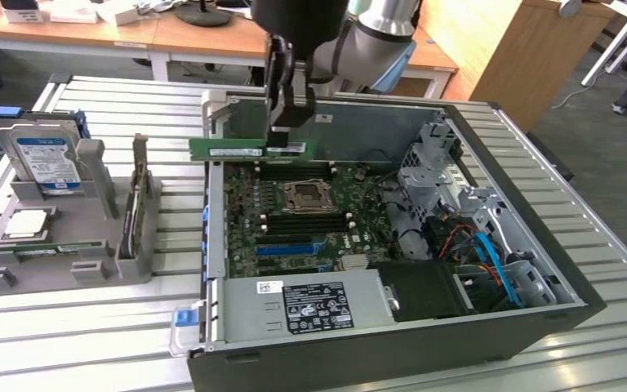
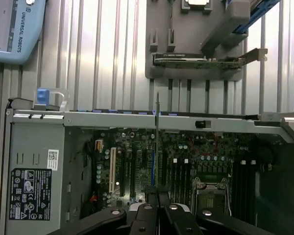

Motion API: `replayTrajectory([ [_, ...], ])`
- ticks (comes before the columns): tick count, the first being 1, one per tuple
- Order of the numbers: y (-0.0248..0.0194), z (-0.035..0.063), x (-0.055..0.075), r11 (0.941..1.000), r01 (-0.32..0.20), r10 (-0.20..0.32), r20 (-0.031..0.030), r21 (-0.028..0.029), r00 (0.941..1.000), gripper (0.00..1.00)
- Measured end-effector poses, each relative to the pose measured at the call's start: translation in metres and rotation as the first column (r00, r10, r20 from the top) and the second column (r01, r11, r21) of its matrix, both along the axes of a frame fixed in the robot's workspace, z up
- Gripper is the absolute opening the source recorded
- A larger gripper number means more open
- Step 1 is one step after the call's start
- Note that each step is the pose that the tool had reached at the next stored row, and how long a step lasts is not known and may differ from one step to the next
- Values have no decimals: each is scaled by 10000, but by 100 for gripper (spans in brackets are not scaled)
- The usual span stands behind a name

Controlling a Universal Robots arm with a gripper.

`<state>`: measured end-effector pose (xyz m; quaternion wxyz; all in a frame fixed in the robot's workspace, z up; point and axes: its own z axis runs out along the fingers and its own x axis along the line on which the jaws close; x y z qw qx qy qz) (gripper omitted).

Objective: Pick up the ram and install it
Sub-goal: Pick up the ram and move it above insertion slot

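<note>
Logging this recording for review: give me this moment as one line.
jaws: shut on ram | ram: aloft over motherboard | install: not yet seated

Robotics lab set up in an office room: slatted metal workbench (image 1: 74, 343) across the middle, open computer case (image 1: 401, 359) at five o'clock, grey parts fixture (image 1: 74, 273) at nine, robot arm (image 1: 384, 24) at twelve, wooden desks (image 1: 74, 34) at eleven behind.

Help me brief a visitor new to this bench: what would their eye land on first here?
The open computer case, its motherboard bared, sits in the middle of the slatted table. Near its far edge the black pincer is shut on the green ram, held level. On the exterior view's left, a grey holder carries a hard drive standing upright.
</note>
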<state>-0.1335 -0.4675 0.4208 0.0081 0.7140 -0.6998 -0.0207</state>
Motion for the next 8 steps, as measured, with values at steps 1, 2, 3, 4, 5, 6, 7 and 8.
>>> replayTrajectory([
  [1,0,1,36,10000,2,-2,-1,-1,10000,12],
  [2,0,0,71,10000,2,-2,0,-1,10000,12],
  [3,0,0,107,10000,2,-2,-1,0,10000,12],
  [4,-1,0,143,10000,1,-1,-1,-1,10000,12],
  [5,-1,0,181,10000,0,0,-1,0,10000,12],
  [6,-1,0,216,10000,1,-1,-1,0,10000,12],
  [7,-1,0,250,10000,2,-2,-2,-1,10000,12],
  [8,-1,0,282,10000,2,-2,-1,0,10000,12],
])
